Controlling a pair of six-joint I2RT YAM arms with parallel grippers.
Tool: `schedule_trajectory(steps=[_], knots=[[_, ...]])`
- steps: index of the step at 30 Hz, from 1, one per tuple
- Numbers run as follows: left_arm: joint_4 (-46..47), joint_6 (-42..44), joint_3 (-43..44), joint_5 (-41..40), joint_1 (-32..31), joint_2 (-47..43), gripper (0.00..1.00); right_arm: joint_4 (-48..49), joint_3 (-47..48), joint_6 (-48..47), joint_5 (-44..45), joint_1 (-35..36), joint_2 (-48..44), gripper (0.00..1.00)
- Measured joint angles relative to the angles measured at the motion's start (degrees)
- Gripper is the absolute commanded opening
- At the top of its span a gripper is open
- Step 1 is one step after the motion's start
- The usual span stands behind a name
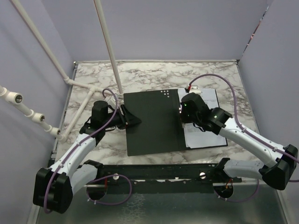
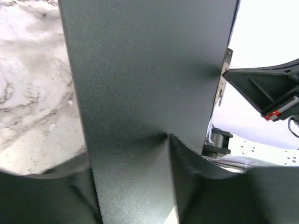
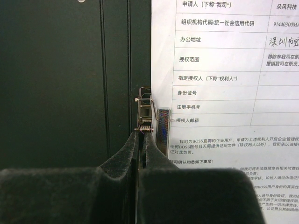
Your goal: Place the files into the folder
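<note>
Held open above the grey-veined white marble tabletop, the flat rectangular folder with the black inside is being shown from above. The thin white printed paper sheets are being carried on its right half. The left gripper is being held at the folder's left edge. The right gripper is being held at the seam between the black left panel and the sheets.

Through the left wrist camera, the folder is being seen as a black panel running between the two fingers of the left gripper. The fingers are being kept apart on either side of it, and whether the panel is being pinched cannot be told. The tabletop is being shown to the left.

Through the right wrist camera, the right gripper is being shown with its fingers pressed together, the tips being held against the silver metal clip. The sheets are being seen just right of the clip, lying on the folder.
</note>
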Motion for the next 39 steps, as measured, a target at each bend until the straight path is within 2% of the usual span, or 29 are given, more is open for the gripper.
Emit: schedule_trajectory(steps=[2, 3, 4, 9, 13, 19, 25, 28, 33, 39], knots=[[1.0, -1.2, -0.6, 1.5, 0.0, -0.5, 0.23, -0.3, 0.0, 0.0, 0.0, 0.0, 0.3, 0.0], [1.3, -1.9, -0.8, 2.3, 0.1, -0.7, 0.08, -0.5, 0.0, -0.1, 0.1, 0.0, 0.5, 0.0], [1.8, -2.5, -0.9, 3.2, 0.2, -0.9, 0.0, -0.7, 0.0, -0.2, 0.1, 0.0, 0.9, 0.0], [3.8, -4.0, -0.7, 5.7, 0.5, -1.8, 0.0, -1.1, -0.4, -0.4, 0.2, 0.0, 2.8, 0.0], [1.6, -3.1, 0.6, 6.1, 0.6, -1.4, 0.0, -0.2, -1.9, 0.2, 0.1, 0.0, 4.5, 0.0], [-5.8, 0.7, 4.1, 4.5, 0.6, -0.7, 0.0, 3.2, -3.2, 1.1, -1.6, 0.0, 10.1, 0.0], [-16.9, 7.0, 8.3, -1.7, 0.6, -0.1, 0.0, 8.4, -3.4, 2.1, -5.5, 0.0, 16.6, 0.02], [-22.3, 9.9, 10.7, -5.2, 0.6, -0.1, 0.0, 11.9, -3.4, 2.9, -8.3, 0.0, 20.0, 0.12], [-28.8, 13.5, 13.4, -9.9, 0.7, -0.1, 0.0, 14.4, -2.1, 3.6, -11.0, 0.2, 23.8, 0.44], [-34.2, 17.1, 15.3, -16.1, 1.5, 0.2, 0.0, 12.2, 0.8, 2.3, -7.8, 0.0, 23.3, 0.63]])
